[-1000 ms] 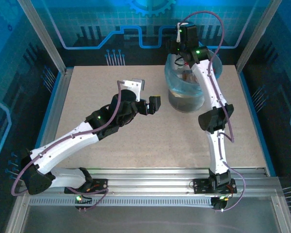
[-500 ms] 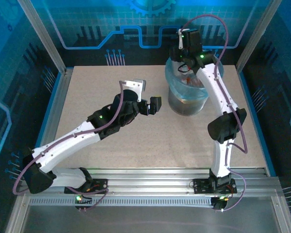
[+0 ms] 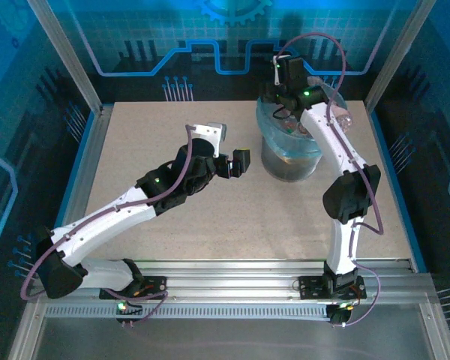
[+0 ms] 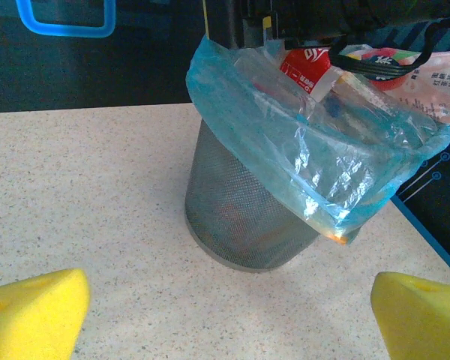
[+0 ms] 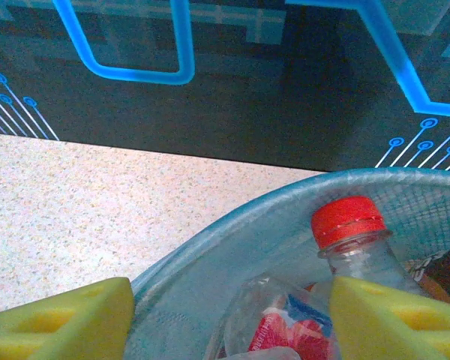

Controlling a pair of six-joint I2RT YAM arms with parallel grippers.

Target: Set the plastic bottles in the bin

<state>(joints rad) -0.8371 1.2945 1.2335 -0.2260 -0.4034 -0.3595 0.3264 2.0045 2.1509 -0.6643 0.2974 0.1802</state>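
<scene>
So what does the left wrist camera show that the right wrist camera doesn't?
Left wrist: the round grey mesh bin seen whole from outside. Right wrist: a close look over the rim at a clear plastic bottle with a red cap inside. Both: the translucent light-blue bag lining it, the speckled beige table, and yellow fingers at the bottom corners.

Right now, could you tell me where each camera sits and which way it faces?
Top: above and behind the arms, looking down on the table; the left arm and right arm show, the right stretched over the bin.
Left wrist: low on the left arm, facing the bin's side across the table; the left tool shows, wide open.
Right wrist: over the bin, facing its rim and the dark wall beyond; the right tool shows, open above a red-capped bottle.
All three share the bin.
</scene>
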